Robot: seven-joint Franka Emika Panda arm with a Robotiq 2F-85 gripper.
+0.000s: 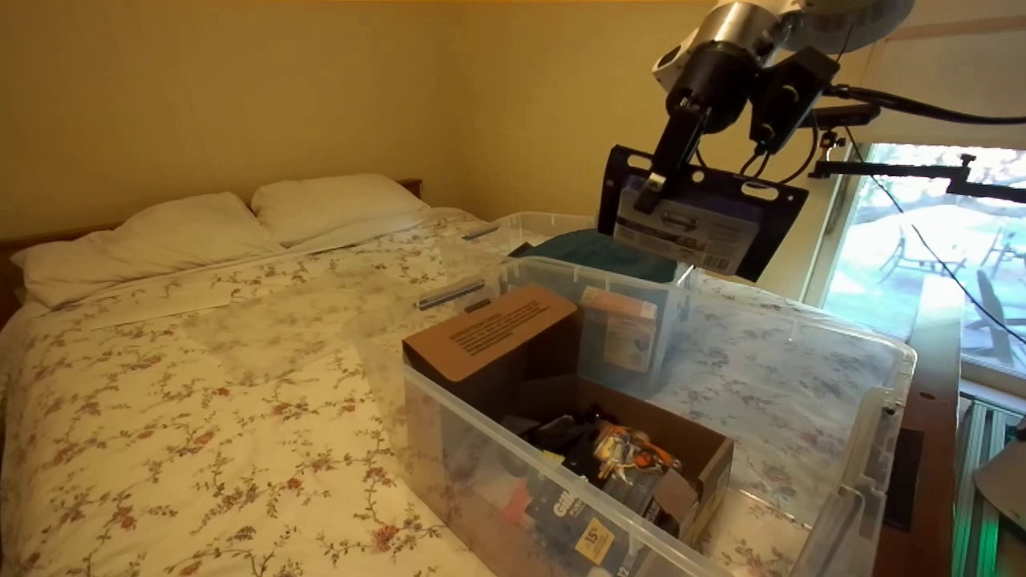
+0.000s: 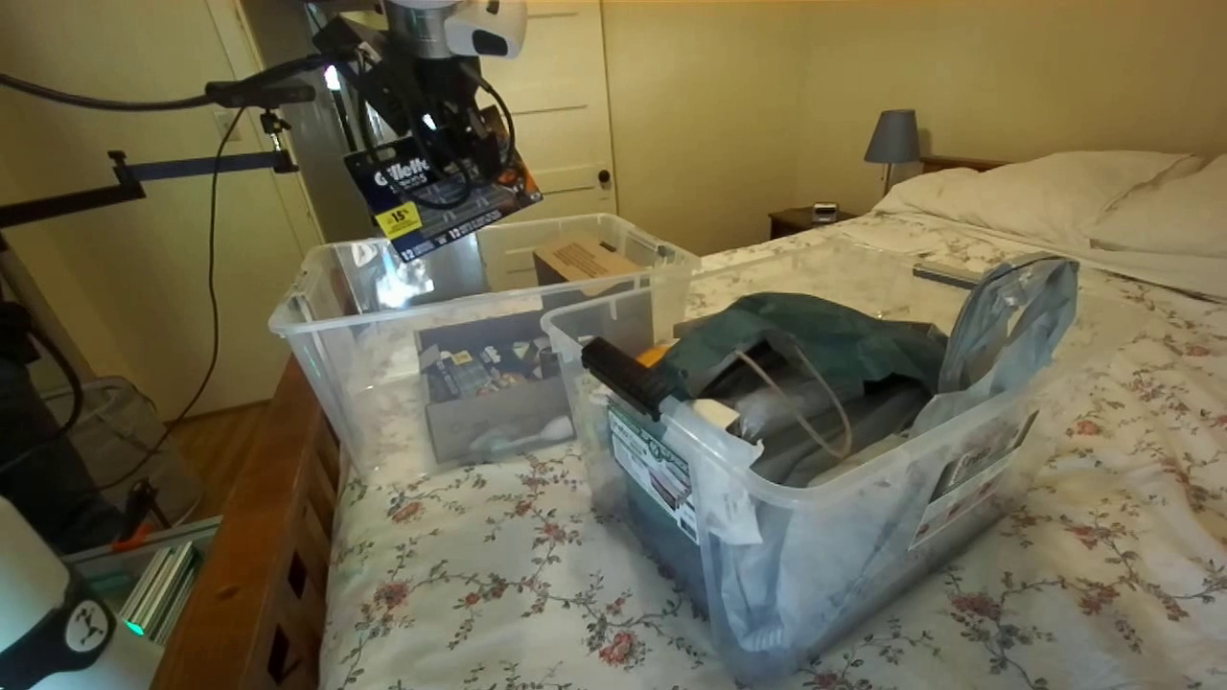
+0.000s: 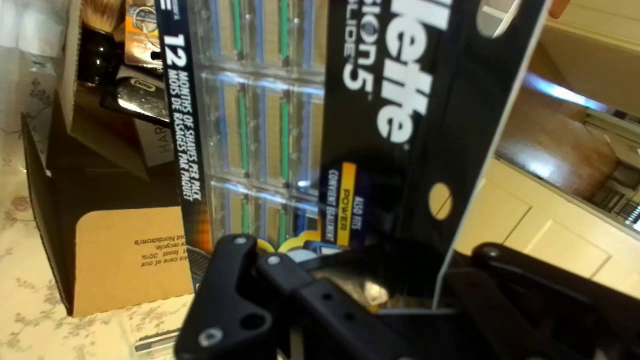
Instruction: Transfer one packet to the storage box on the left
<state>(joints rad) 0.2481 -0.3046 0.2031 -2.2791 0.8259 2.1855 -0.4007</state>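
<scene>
My gripper [image 1: 654,192] is shut on the upper part of a dark Gillette packet [image 1: 721,228]. The packet hangs tilted in the air, apart from the bins. In an exterior view the packet [image 2: 465,216] shows its printed front, above the large clear tub. In the wrist view the packet [image 3: 375,110] fills the middle, partly covered by the finger links; the fingertips' contact is dark there. The storage box, a large see-through tub [image 1: 862,449], stands on the bed; its rim [image 2: 460,303] also shows in an exterior view.
An open cardboard box [image 1: 513,328] with packets and small goods stands inside the large tub. A smaller clear bin [image 1: 681,280] with teal cloth [image 1: 601,252] stands beside it. Wood bed rail [image 2: 240,537], window [image 1: 938,240] and pillows [image 1: 337,208] lie around.
</scene>
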